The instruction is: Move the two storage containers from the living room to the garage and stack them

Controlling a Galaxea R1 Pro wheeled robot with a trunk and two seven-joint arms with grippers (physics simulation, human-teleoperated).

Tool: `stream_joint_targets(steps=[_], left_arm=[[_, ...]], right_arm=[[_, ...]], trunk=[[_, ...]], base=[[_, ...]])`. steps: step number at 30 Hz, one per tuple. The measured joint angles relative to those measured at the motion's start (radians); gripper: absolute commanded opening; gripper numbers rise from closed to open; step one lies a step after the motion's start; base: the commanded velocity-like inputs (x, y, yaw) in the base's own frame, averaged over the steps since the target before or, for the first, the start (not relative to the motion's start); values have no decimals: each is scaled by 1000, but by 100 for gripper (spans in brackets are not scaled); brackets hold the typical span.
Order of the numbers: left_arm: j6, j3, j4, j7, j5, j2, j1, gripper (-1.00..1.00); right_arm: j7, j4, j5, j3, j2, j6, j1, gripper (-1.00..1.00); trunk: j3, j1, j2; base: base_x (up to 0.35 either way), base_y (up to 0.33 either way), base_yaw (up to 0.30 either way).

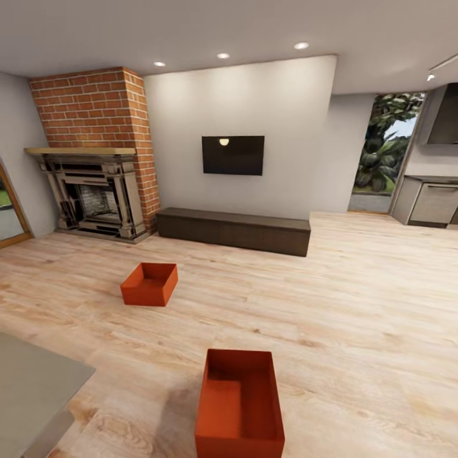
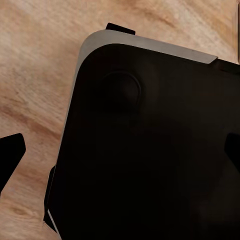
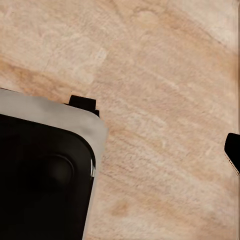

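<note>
I am in the living room, and the two storage containers stand on its light wood planks. The nearer storage container is an orange-red open-top bin right in front of me, low in the head view. The other storage container sits farther off to the left, before the fireplace. Both are empty. The left gripper hangs over my own dark base, its fingertips wide apart at the picture's edges, holding nothing. The right gripper is over bare planks, with one fingertip at the edge. The garage and its floor are out of view.
A red brick fireplace stands at the back left, and a low dark cabinet runs under the wall TV. A grey table corner juts in at lower left. Kitchen units are at far right. Open wood floor lies between.
</note>
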Motion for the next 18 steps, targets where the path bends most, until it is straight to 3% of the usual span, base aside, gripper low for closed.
stream_joint_targets(steps=[18], left_arm=[[1, 0, 0, 0, 0, 0, 0, 100]], right_arm=[[1, 0, 0, 2, -4, 3, 0, 100]], trunk=[[0, 0, 0]], base=[[266, 0, 0]])
